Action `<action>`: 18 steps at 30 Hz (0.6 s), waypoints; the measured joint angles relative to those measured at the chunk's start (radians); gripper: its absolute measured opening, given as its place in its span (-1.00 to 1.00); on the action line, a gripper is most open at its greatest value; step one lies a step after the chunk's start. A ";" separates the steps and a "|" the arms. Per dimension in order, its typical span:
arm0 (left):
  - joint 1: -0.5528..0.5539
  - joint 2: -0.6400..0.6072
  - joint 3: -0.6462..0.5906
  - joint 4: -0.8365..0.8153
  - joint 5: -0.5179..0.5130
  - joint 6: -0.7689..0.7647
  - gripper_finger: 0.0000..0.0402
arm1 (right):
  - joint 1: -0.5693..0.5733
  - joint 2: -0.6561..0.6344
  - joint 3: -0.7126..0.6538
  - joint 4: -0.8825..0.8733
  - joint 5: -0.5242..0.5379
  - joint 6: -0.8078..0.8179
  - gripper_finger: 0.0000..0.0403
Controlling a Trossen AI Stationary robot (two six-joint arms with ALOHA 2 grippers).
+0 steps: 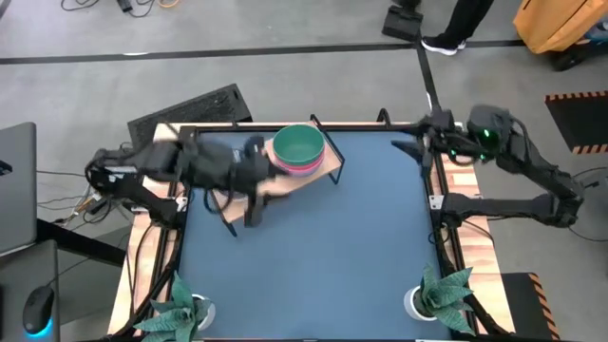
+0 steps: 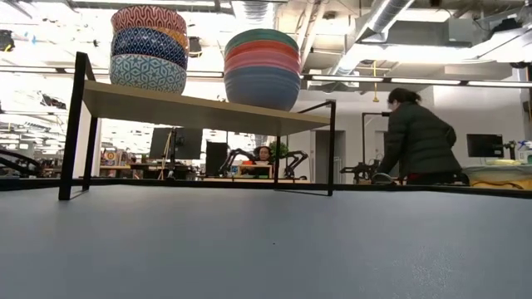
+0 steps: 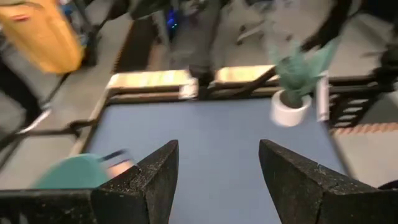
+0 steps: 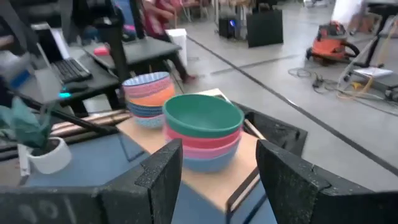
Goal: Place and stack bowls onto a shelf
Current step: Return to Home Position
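Observation:
Two stacks of bowls stand on the wooden shelf (image 2: 199,108). One stack has a green bowl (image 1: 299,145) on top of red and blue ones (image 2: 262,71). The other is a patterned stack topped by an orange lattice bowl (image 2: 150,18); it also shows in the right wrist view (image 4: 148,93). In the high view my left arm hides this second stack. My left gripper (image 1: 258,171) hovers over the shelf beside the green stack, open and empty (image 3: 217,149). My right gripper (image 1: 407,145) waits at the table's far right corner, open and empty (image 4: 217,149), pointing toward the shelf (image 4: 217,180).
Two white pots with green plants stand at the near corners (image 1: 180,309) (image 1: 442,294). The dark blue tabletop (image 1: 323,256) spreads in front of the shelf. A person (image 2: 416,137) stands in the room beyond the table.

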 joint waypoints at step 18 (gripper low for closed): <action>-0.212 -0.181 -1.134 1.389 0.150 -0.242 0.04 | 0.016 -0.484 -0.586 0.296 -0.018 0.195 0.14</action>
